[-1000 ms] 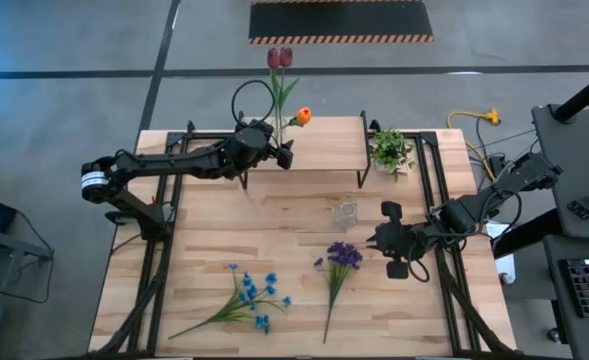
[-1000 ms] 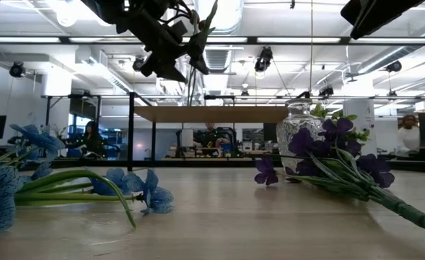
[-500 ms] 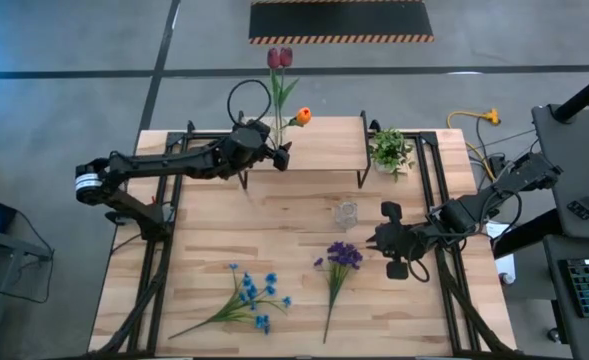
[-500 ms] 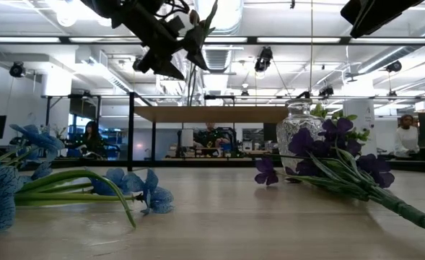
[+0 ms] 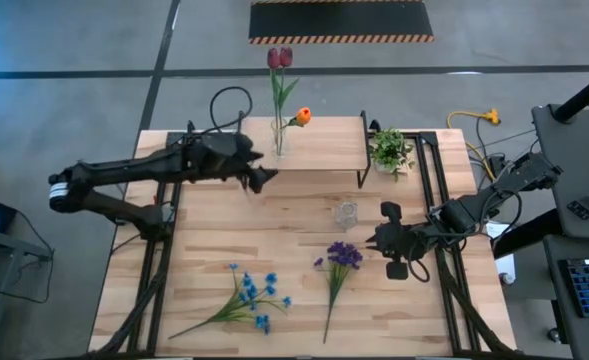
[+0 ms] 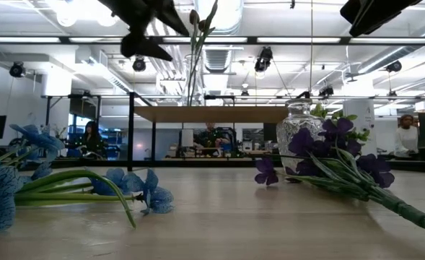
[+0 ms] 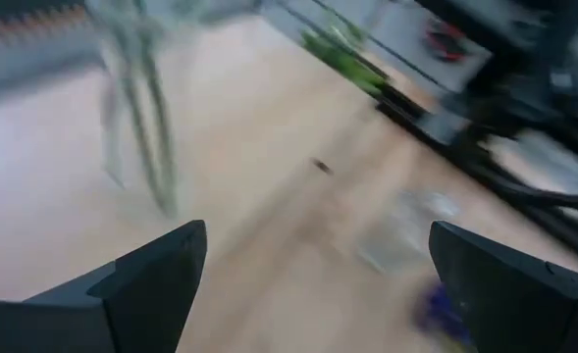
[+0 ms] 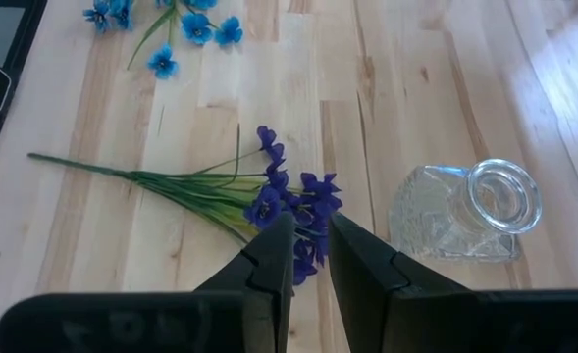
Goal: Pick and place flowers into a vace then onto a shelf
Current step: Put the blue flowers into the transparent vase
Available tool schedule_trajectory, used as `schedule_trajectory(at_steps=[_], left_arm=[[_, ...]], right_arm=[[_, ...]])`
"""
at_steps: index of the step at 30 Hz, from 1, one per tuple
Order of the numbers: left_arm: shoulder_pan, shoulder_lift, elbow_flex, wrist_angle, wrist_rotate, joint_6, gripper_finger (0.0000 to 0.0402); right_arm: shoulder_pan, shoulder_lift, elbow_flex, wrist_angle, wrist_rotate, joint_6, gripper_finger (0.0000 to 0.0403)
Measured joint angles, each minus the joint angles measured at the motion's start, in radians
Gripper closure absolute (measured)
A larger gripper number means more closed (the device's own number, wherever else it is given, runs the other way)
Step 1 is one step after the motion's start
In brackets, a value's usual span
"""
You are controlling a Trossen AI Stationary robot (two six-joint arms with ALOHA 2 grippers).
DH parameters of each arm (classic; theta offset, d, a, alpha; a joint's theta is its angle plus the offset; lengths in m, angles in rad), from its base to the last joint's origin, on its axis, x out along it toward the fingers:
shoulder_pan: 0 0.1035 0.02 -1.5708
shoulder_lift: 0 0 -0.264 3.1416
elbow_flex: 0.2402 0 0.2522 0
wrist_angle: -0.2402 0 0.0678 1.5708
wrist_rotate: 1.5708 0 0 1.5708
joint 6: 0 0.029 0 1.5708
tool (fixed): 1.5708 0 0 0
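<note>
The left gripper (image 5: 261, 181) hangs with its jaws wide and empty beside the low light-wood shelf on thin black legs (image 5: 319, 145). On that shelf stands a tall clear vase (image 5: 277, 140) holding dark red tulips (image 5: 280, 58) and an orange bud (image 5: 302, 116); a careless swing could clip the stems and topple it. The right gripper (image 8: 306, 263), fingers nearly closed on nothing, hovers over the purple bunch (image 8: 289, 201) near a squat glass vase (image 8: 465, 214), which it might knock. The blue spray (image 5: 254, 295) lies apart.
</note>
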Motion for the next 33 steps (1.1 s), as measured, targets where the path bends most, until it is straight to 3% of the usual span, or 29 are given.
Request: schedule_trajectory(at_steps=[5,8,14,20,33], left_arm=[[-0.063,-0.085,0.000,-0.096,0.242,-0.148,0.0029],[-0.163,-0.115,0.000,-0.146,0.309,-0.196,0.0029],[-0.432,-0.114,0.000,-0.178,0.294,-0.354,0.0029],[-0.662,-0.022,0.000,-0.178,0.282,-0.558,0.0029],[-0.960,0.249,0.023,-0.178,0.251,-0.862,0.0029]], right_arm=[[0.000,0.000,0.000,0.005,0.000,-0.001,0.0346],[0.000,0.000,0.000,0.017,0.000,-0.001,0.0346],[0.000,0.000,0.000,0.025,-0.015,0.002,0.0346],[0.000,0.000,0.000,0.026,-0.019,0.002,0.0346],[0.000,0.000,0.000,0.030,-0.024,0.002,0.0346]])
